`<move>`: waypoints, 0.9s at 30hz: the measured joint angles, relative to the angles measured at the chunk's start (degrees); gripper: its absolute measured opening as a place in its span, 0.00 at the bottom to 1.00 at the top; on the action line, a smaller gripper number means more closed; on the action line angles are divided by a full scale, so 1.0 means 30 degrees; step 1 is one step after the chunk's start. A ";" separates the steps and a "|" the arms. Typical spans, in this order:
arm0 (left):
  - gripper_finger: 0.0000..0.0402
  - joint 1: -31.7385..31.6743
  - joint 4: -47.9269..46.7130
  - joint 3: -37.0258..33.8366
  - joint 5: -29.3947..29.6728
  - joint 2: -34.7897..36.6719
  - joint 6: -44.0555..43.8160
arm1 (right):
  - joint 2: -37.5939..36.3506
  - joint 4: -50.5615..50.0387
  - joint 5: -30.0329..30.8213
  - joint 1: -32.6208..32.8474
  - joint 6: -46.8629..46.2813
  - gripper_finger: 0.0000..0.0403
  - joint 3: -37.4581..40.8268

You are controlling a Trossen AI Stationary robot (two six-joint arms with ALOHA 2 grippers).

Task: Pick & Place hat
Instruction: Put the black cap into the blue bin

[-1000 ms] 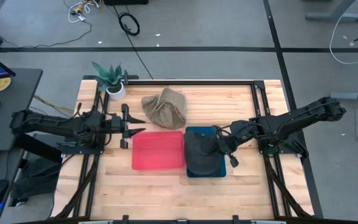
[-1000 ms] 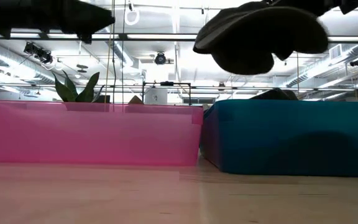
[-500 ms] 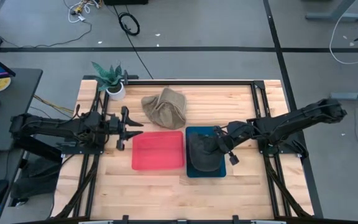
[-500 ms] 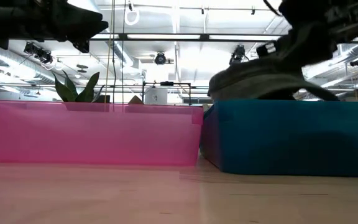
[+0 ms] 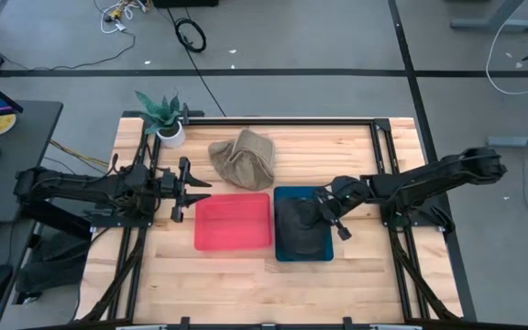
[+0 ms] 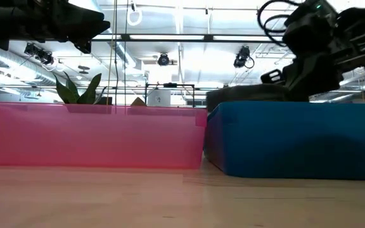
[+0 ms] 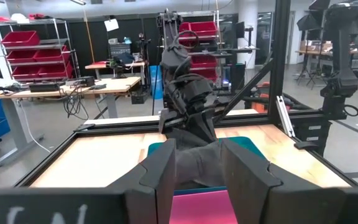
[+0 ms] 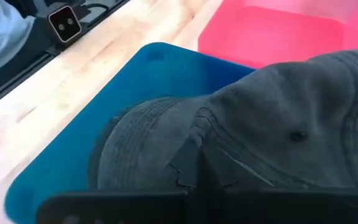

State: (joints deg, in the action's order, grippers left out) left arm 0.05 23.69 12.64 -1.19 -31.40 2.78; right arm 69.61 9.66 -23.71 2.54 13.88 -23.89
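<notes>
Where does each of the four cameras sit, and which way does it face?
High view: overhead, facing down; both arms, dark cap in blue bin, tan hat.
Low view: tabletop level, facing pink bin and blue bin; right gripper above.
Left wrist view: faces across the table; own fingers in front.
Right wrist view: close on the cap.
All four show the blue bin.

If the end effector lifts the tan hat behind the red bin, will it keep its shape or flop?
The tan hat lies crumpled with folds on the table, so it probably flops and sags when lifted. It looks like soft cloth, likely light, not fragile. Pushed, it would probably bunch rather than roll.
</notes>
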 joint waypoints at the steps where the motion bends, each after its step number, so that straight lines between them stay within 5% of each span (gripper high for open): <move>1: 0.32 0.0000 0.0000 0.0000 0.0000 -0.0004 0.0000 | 0.0475 0.0517 -0.0298 -0.0122 0.0049 0.00 0.0004; 11: 0.32 0.0000 0.0004 0.0000 0.0007 -0.0015 0.0160 | 0.3690 0.1142 -0.2268 -0.1860 -0.1311 0.00 -0.0069; 27: 0.32 0.0000 0.0011 0.0000 0.0015 -0.0015 0.0163 | 0.3953 0.1814 -0.1725 -0.2328 -0.4841 0.09 0.0032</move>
State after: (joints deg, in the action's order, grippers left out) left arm 0.05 23.73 12.64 -1.15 -31.44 3.27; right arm 81.47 15.10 -28.88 -4.44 -0.64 -23.80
